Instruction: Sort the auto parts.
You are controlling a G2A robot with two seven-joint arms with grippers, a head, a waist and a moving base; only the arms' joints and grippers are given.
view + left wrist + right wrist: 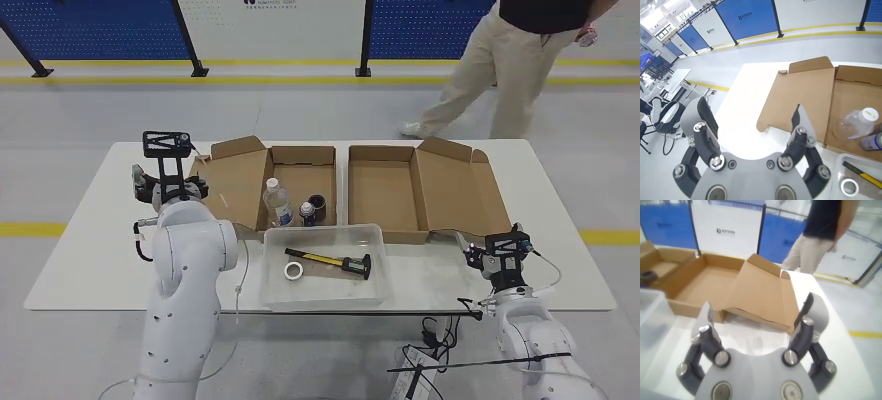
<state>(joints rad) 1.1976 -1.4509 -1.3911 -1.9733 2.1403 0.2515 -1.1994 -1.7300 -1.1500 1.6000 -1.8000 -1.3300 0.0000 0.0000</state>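
Currently both jaws gape wide, empty: left beside left box (235,180), right beside right box (380,195).

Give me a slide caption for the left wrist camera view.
Open left hand above the white table, beside a cardboard box holding a plastic bottle.

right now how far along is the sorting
Done: bottle, can and black ring sit in one cardboard box. In hand: nothing; left pincer and right pincer are open, empty. Left: white ring and yellow-black tool lie in the clear bin.
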